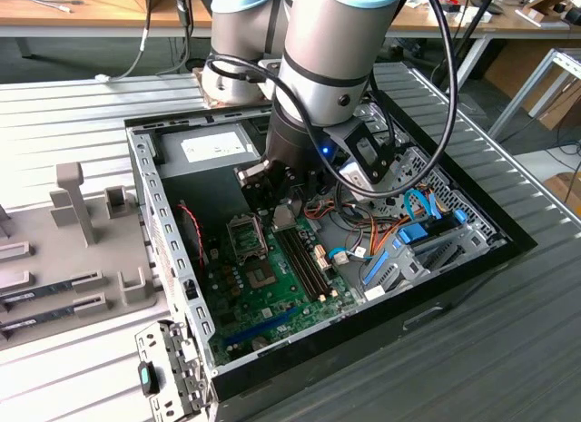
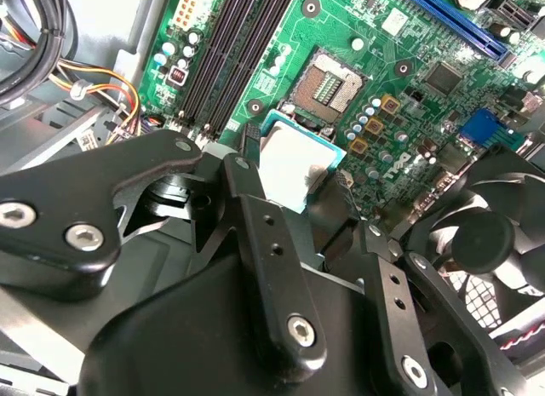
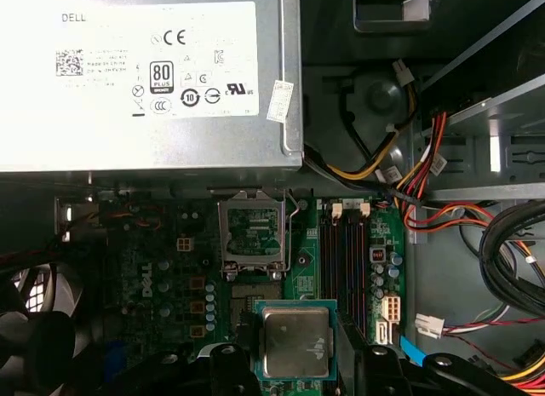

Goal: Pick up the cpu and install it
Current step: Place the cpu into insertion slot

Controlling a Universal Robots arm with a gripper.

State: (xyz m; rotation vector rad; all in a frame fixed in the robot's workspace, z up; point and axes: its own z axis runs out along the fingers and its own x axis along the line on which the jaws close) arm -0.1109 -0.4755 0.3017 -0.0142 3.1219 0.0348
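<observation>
Gripper clamped on cpu, holding it flat just above the mobo, beside the open socket, inside the PC case. Not seated.

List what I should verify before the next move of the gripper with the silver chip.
1. Small square silvery-topped cpu clamped in the gripper: ok.
2. Black-framed square socket on the green circuit board uncovered, contacts showing: ok.
3. cpu centred over the socket: not ok, it hangs beside it.
4. cpu's corner orientation matching the socket: cannot tell.
5. Orange and yellow cables away from the socket: ok.
</observation>
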